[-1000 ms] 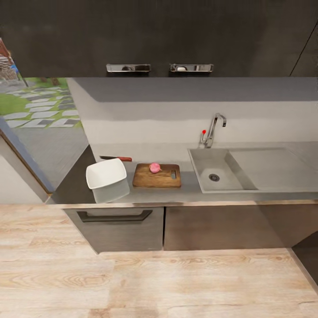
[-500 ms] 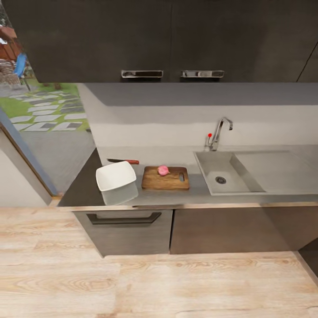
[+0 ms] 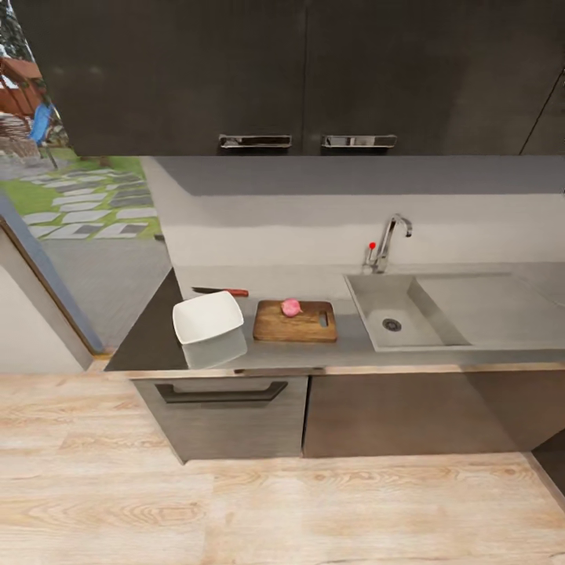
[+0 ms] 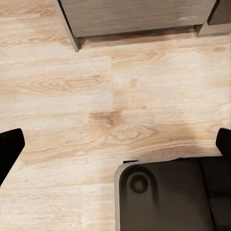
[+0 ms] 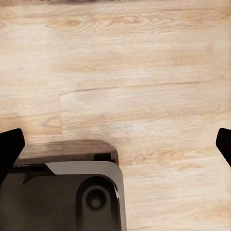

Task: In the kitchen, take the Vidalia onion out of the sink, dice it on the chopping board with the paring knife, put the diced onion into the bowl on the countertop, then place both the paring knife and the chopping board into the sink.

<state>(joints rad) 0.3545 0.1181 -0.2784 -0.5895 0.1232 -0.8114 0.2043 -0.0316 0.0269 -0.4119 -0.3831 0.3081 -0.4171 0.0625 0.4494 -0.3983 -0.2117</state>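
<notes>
The left gripper (image 4: 115, 144) hung over the wooden floor (image 4: 96, 96) with its two dark fingertips (image 4: 9, 144) spread wide to the edges of its wrist view and nothing between them; below it sat a dark corner of the robot's base (image 4: 163, 192), and beyond it the foot of a cabinet (image 4: 139, 14). The right gripper (image 5: 115, 142) was likewise wide open and empty above the floor boards, with another dark part of the base beside it. From the head view, taking the chopping board (image 3: 296, 323) as the landmark: the board lay flat on the countertop (image 3: 353, 345), and the Vidalia onion (image 3: 291, 307) sat whole on the board's far edge. The bowl (image 3: 208, 317) stood just to the board's left, near the counter's front edge. The paring knife (image 3: 220, 291) lay behind the bowl, left of and farther back than the board, red handle pointing toward the board. The sink (image 3: 408, 306) was to the board's right, close by, with its faucet (image 3: 388, 242) at the back and the drainboard stretching farther right. Dark upper cabinets (image 3: 298, 78) hung above the board.
</notes>
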